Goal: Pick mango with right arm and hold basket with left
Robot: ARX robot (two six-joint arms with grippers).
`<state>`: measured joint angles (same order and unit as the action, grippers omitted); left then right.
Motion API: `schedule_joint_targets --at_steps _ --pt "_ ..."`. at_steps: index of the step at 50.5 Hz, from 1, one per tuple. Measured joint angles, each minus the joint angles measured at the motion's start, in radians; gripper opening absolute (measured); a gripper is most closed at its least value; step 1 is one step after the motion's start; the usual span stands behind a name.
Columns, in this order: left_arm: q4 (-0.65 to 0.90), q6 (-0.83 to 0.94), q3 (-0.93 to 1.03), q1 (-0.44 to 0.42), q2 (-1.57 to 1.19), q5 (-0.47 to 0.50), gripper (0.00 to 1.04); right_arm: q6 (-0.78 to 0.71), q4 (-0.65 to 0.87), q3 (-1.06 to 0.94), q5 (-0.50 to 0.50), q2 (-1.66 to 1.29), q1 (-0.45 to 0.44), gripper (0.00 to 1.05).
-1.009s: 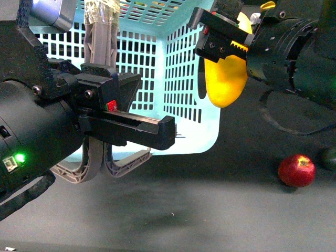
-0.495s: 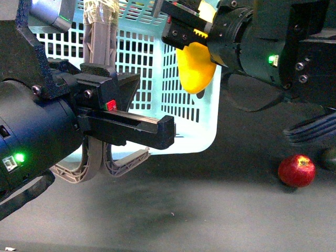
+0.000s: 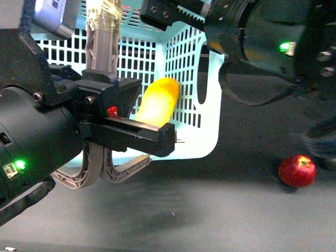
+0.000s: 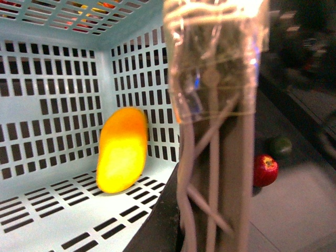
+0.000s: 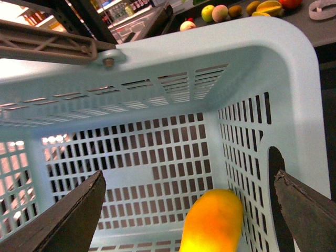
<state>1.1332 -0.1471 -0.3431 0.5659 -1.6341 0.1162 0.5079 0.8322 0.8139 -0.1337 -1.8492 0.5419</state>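
The yellow mango is inside the pale turquoise basket, free of any gripper, leaning near a slotted wall. It also shows in the left wrist view and the right wrist view. My right gripper is open above the basket, its fingers wide apart on either side of the mango below. In the front view the right gripper is over the basket's rim. My left gripper is shut on the basket's grey-brown handle.
A red apple lies on the dark table to the right of the basket; it also shows in the left wrist view. A dark green fruit lies behind it. More fruit sits on a far surface.
My right gripper moved left over the basket and opened. The mango left its jaws and is now inside the basket. The left gripper kept its hold on the handle.
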Motion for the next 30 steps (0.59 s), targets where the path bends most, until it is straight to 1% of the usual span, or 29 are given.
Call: schedule_joint_targets --at_steps 14,22,30 --pt "0.0 0.003 0.0 0.0 0.0 0.007 0.05 -0.023 -0.01 -0.207 0.015 0.274 -0.034 0.96" --pt "0.0 0.004 0.0 -0.001 0.0 0.008 0.05 -0.029 -0.083 -0.347 0.019 0.49 -0.08 0.96" --pt "0.0 0.004 0.0 -0.001 0.0 0.005 0.05 -0.026 -0.205 -0.469 0.013 0.737 -0.127 0.96"
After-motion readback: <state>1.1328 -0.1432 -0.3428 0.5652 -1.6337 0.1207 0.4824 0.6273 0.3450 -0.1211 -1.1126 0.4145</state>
